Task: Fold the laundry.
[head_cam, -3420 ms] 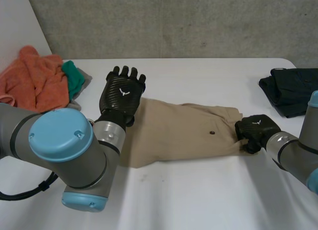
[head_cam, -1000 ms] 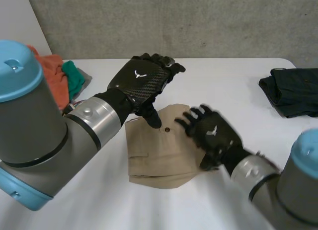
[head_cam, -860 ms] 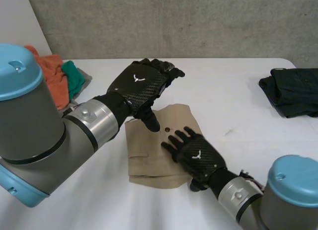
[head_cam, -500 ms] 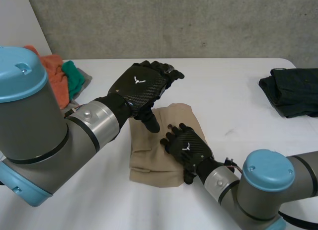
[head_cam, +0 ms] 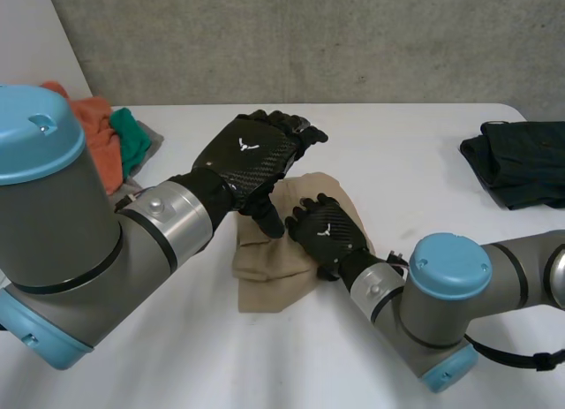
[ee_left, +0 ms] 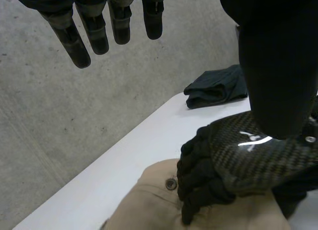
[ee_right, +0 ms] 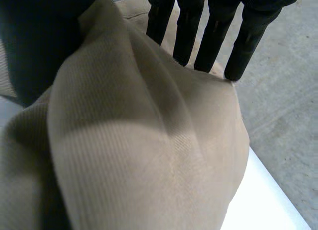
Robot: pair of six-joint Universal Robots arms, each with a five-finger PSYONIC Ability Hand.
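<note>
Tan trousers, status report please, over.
Left robot hand open above the tan trousers. Right robot hand clutching them near the button, cloth bunched under its palm. Nothing in the way; dark garment and orange pile sit well aside.

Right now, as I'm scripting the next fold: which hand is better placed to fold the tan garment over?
The right, probably. The right hand is on the tan garment, cloth bunched between thumb and fingers; the left hand hangs open above, holding nothing.

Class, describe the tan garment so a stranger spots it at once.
On the white table, look to the middle, between the orange pile and the dark garment. The tan garment lies bunched under the right hand, the only tan cloth.
</note>
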